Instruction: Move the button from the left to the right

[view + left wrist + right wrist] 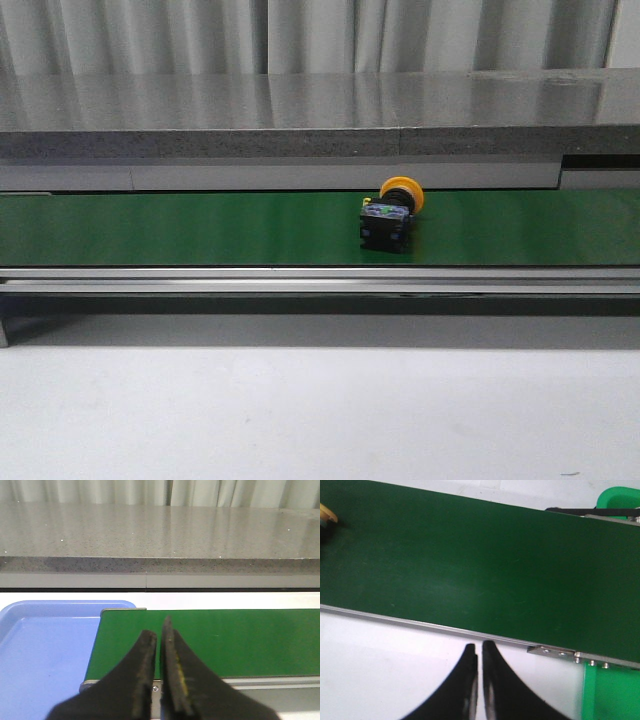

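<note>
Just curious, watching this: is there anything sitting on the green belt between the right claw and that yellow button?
No. In the right wrist view, only bare green belt lies between the right gripper and the button at the picture's edge.

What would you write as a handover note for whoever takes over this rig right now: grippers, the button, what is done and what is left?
Left gripper: fingers shut, empty, hovering at the near edge of the green conveyor belt, beside the blue tray.
Right gripper: fingers shut, empty, just off the belt's near edge, close to the green bin.
Button: lying on the belt, a little right of centre in the front view, yellow cap tilted up and back; only its edge shows in the right wrist view.
Done: the button is out on the belt, held by neither arm.
Left: it probably falls to the right arm to grasp it and finish the move to the right.
</note>
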### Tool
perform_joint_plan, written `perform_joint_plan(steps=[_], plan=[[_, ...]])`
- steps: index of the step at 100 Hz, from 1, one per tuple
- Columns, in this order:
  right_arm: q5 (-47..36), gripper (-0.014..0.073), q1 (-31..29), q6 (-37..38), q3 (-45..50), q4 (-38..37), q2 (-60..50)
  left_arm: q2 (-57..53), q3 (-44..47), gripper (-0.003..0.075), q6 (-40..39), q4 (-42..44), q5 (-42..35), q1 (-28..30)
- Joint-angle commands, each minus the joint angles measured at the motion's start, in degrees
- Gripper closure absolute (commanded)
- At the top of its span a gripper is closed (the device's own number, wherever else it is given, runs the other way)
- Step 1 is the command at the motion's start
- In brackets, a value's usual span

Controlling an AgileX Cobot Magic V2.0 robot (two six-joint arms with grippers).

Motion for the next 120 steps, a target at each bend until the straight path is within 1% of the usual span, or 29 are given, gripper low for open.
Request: perform_joint_plan(steps=[1, 5, 12, 14, 17, 24, 29, 51, 66, 82, 95, 120], plan=[[-1.9, 0.047, -0.3, 0.0, -2.2, 0.2, -0.7, 0.3, -1.6, 0.0715, -0.1, -0.6, -4.6, -0.4], [-1.9, 0.0405, -0.3, 0.0, -2.2, 0.2, -0.7, 0.3, -1.6, 0.0715, -0.1, -0.6, -4.6, -0.4], [-1.4, 0.0241, -0.3, 0.0, -2.2, 0.2, -0.7, 0.3, -1.6, 0.0715, -0.1, -0.6, -4.6, -0.4], [-1.2, 0.0211, -0.3, 0.0, -2.2, 0.3, -0.7, 0.3, -1.6, 0.0715, -0.1, -0.6, -4.6, -0.4], [-1.0, 0.0141, -0.3, 0.0, -2.2, 0.5, -0.7, 0.3, -1.6, 0.0715, -0.1, -0.6, -4.6, -0.4], [-1.0, 0.004, -0.3, 0.0, -2.2, 0.6, -0.7, 0.3, -1.6, 0.0715, -0.1, -0.6, -4.6, -0.4], [-1.0, 0.0004, -0.3, 0.0, -2.2, 1.2, -0.7, 0.3, -1.6, 0.0715, -0.1, -0.6, -4.6, -0.4], [-3.8, 0.0003, -0.3, 0.0, -2.2, 9.4, -0.1, 0.3, -1.6, 0.0715, -0.1, -0.6, -4.6, -0.4], [-5.8, 0.0003, 0.2, 0.0, -2.8, 14.5, 2.6, 0.3, -1.6, 0.0715, -0.1, -0.6, -4.6, -0.4], [-7.0, 0.0003, 2.4, 0.0, -4.9, 14.8, 7.6, 0.3, -1.6, 0.0715, -0.1, -0.6, -4.6, -0.4], [-10.1, 0.0003, 4.3, -0.2, -6.5, 14.4, 11.7, 0.3, -1.6, 0.0715, -0.1, -0.6, -4.6, -0.4], [-13.1, 0.0003, 5.6, -4.4, -10.1, 14.0, 19.6, 0.3, -1.6, 0.0715, -0.1, -0.6, -4.6, -0.4]])
